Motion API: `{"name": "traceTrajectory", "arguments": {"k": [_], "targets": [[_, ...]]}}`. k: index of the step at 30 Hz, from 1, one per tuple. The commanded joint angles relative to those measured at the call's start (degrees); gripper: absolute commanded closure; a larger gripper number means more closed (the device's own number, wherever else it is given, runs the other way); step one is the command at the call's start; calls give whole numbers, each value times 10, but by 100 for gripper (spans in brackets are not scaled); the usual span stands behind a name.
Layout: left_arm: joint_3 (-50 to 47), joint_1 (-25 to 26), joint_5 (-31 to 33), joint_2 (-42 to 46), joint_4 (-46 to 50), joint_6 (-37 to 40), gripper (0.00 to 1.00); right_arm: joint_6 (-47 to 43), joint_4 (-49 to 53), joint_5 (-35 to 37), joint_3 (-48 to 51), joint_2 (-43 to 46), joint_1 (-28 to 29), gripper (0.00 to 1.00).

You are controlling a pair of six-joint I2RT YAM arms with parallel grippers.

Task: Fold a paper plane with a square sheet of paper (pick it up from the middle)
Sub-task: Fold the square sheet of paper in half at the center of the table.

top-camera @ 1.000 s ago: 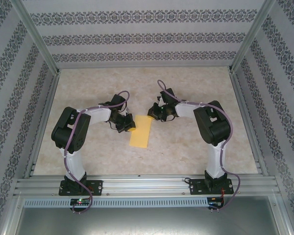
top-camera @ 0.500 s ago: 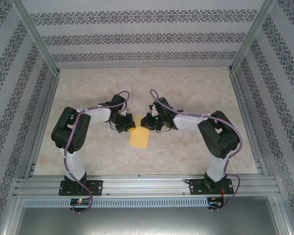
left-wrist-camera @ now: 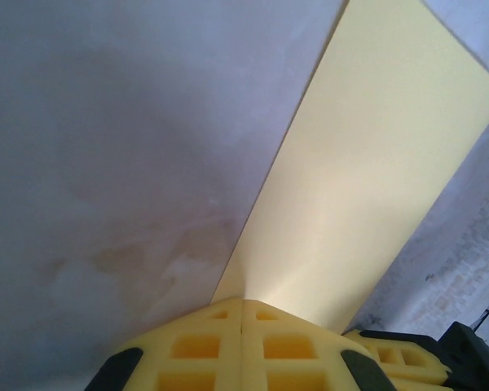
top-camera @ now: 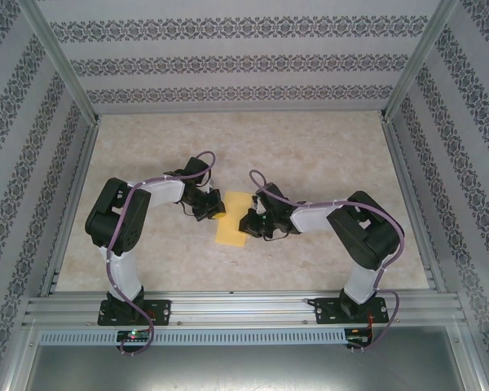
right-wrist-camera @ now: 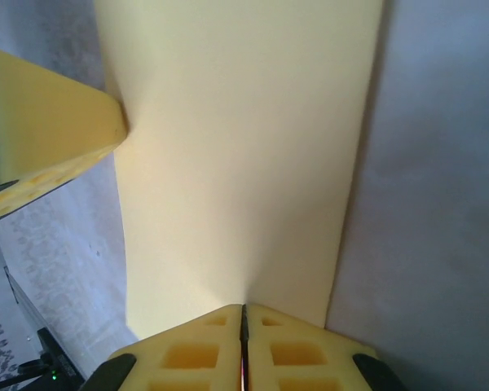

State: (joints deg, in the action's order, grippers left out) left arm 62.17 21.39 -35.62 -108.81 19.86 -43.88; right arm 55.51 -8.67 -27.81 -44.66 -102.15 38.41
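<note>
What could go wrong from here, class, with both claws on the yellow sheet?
1. The left claw pinches the thin yellow sheet while the right claw slides over it; dragging might tear it.
2. The left claw seems to hold only a sliver of edge, so the sheet may slip free.

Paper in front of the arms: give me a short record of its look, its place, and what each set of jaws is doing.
paper: yellow, flat strip with straight edges
place: middle of the table, between the two arms
left jaws: shut on the paper, from its left side
right jaws: slightly open, sliding over the paper's right side
lifted or lying flat: lying flat
plane shape: none yet, no pointed nose
</note>
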Motion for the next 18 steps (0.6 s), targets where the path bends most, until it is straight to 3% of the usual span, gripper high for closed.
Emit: {"name": "traceTrajectory", "arguments": {"k": [1,7,18], "targets": [[-22,6,34,-11,37,2,100,0,-6,12,14,9,3,89],[-21,6,34,-11,38,1,100,-10,-11,-8,14,55,15,89],[-21,7,36,-10,39,1,100,17,-59,-14,65,8,39,89]]}}
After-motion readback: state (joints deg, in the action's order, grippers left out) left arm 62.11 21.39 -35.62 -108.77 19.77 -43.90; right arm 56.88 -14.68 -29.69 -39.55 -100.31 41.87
